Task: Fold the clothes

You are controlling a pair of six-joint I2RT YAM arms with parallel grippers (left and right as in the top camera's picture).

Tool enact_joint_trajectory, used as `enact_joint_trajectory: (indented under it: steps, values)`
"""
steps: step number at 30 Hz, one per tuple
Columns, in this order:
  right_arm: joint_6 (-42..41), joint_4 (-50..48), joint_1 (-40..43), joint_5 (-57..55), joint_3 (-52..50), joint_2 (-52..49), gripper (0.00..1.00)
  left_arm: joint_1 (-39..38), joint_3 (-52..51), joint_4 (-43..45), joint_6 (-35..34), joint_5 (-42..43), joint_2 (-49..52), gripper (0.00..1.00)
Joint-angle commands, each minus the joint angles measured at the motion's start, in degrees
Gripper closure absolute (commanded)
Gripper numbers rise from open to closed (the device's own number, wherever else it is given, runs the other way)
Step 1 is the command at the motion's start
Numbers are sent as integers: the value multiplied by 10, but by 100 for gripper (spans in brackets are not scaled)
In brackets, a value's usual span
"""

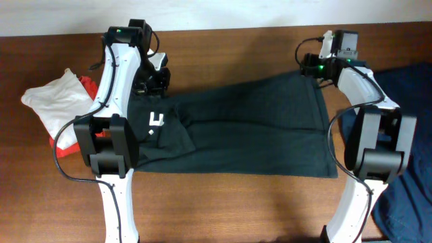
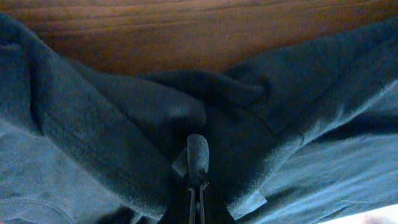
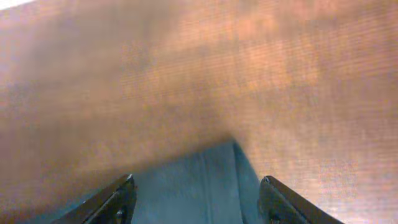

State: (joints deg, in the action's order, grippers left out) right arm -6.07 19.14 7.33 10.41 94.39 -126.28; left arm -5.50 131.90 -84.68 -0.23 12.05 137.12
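Tabletop with two arms, seen from the base side. Nearest, a strip of bare wood runs in front of the garment, a dark, thin knit that lies across the middle between the two arm columns. Its long axis runs left to right. The near edge is straight, and the far edge slants away toward the right. The right half lies flat. The left half is rumpled into soft ridges around a small white mark.

Handling, as a judgement: the cloth looks light and limp, with no stiffness. It will sag and drag where it is not carried, and it should neither slip much nor be harmed by pinching. Corners and hems are the best holds, ideally two at one edge, lifted together.

At the far edge, the left gripper sits on the left end. In the wrist view its jaws are pressed together on a bunched fold. The right gripper hovers over the far right corner. Its jaws stand apart with the corner in view between them, and nothing is gripped.

Off to the left lies a white cloth over something red. A blue cloth shows at the right margin. Beyond the grippers there is only wood.
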Motion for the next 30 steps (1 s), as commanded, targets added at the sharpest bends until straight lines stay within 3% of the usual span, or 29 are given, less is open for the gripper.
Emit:
enact_joint_trajectory:
  steps: [1, 8, 9, 10, 11, 12, 17, 23, 26, 30]
  values:
    - [-19, -38, -16, -37, 9, -39, 37, 0, 5, -5, -4, 6, -15, 99]
    - [-26, -72, -20, -69, 9, -99, 37, 0, 5, -2, -4, 6, -15, 100]
    - [-26, -73, -21, -68, 9, -102, 41, 0, 5, -2, -4, 6, -15, 100]
    - [-26, -73, -22, -68, 9, -104, 53, 0, 5, -2, -4, 6, -15, 100]
    - [-26, -72, -27, -68, 9, -105, 83, 0, 5, -2, -4, 6, -15, 99]
    - [-26, -71, -30, -68, 9, -105, 96, 0, 5, -1, -4, 6, -15, 100]
    - [-54, 30, -15, -69, 28, -74, 96, 3, 13, 22, -3, 2, -16, 100]
    - [-49, 289, 32, -99, 91, 71, 96, 8, 106, -29, -4, -20, -66, 100]
    - [-47, 404, 33, -112, 91, 123, 96, 8, 106, -120, -4, -59, -83, 99]
    - [-28, 550, 33, -145, 88, 130, 96, 11, 37, -121, -4, -61, -87, 100]
